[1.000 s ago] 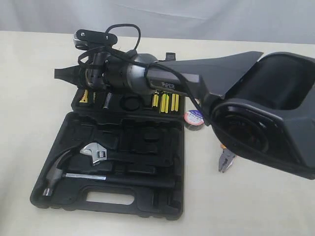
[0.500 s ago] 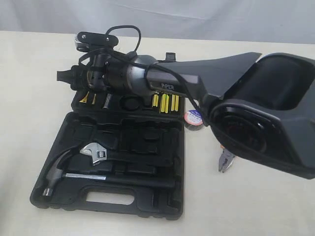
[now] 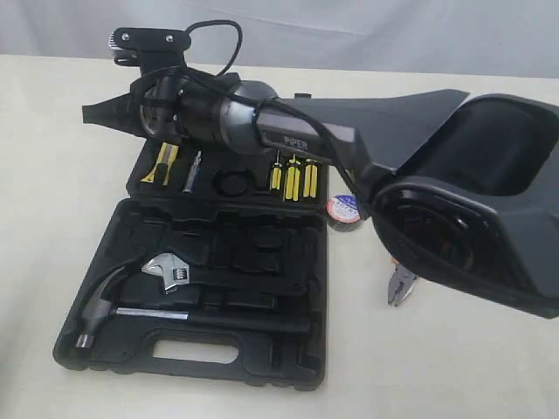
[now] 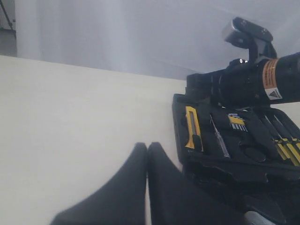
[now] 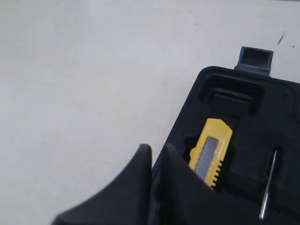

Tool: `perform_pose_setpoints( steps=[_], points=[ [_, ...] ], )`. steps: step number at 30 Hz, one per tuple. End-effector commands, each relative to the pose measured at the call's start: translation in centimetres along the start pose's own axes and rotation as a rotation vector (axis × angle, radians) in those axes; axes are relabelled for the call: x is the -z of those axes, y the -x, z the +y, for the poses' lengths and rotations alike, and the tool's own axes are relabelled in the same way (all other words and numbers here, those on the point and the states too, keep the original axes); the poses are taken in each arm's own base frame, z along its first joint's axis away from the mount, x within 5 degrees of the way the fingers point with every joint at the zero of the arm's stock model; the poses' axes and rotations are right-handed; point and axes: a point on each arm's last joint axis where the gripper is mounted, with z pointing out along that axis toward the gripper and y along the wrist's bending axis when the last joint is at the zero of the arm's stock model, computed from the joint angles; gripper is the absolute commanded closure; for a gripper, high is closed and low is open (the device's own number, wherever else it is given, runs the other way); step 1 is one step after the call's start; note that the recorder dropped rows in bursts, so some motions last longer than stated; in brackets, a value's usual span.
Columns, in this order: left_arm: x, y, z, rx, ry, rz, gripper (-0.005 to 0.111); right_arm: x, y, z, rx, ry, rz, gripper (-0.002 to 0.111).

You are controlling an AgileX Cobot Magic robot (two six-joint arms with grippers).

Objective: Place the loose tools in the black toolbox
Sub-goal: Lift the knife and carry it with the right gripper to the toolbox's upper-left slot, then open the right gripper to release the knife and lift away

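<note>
The black toolbox [image 3: 253, 253] lies open, its two halves flat on the table. In a recess at the far half's left end lies the yellow-black utility knife [image 3: 162, 162] [image 4: 192, 127] [image 5: 212, 151]. My right gripper [image 3: 90, 114] [image 5: 157, 149] reaches across the box and hovers just past that corner. Its fingers are nearly together and hold nothing. The pliers [image 3: 400, 284] and the dark roll of electrical tape [image 3: 343, 209] lie on the table right of the box, partly hidden by the arm. My left gripper [image 4: 147, 146] is shut and empty, well above the table beside the box.
A claw hammer [image 3: 100, 305] and an adjustable wrench [image 3: 170, 272] sit in the near half. Three yellow-handled screwdrivers [image 3: 293, 179] stand in the far half. The right arm's bulky links [image 3: 463, 201] fill the right side of the exterior view.
My right gripper has lifted up and leftward off the far half. It left the utility knife uncovered in its recess, and its fingers have drawn together.
</note>
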Motion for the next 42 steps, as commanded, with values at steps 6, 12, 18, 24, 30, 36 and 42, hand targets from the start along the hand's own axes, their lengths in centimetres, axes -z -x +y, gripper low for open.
perform_pose_setpoints(
  steps=[6,12,18,24,30,36,42],
  points=[
    [0.0,0.1,-0.1,0.007,-0.007,0.003,0.107,-1.6,-1.7,-0.4,0.119,-0.021,0.005,0.108],
    [0.0,0.1,-0.1,0.007,-0.007,0.003,0.107,-3.4,-4.1,-1.1,0.165,-0.047,0.025,0.108],
    [0.0,0.1,-0.1,0.007,-0.007,0.003,0.107,-4.2,-5.1,-1.8,0.171,-0.061,0.045,0.109],
    [0.0,0.1,-0.1,0.007,-0.007,0.003,0.107,-1.4,-1.2,-0.4,0.144,-0.030,-0.031,0.109],
    [0.0,0.1,-0.1,0.007,-0.007,0.003,0.107,6.5,3.8,2.2,0.275,-0.009,0.082,0.109],
    [0.0,0.1,-0.1,0.007,-0.007,0.003,0.107,16.7,8.6,-1.0,0.512,-0.096,0.365,0.109],
    [0.0,0.1,-0.1,0.007,-0.007,0.003,0.107,23.8,9.7,-3.3,0.440,-0.055,0.412,0.109]
  ],
)
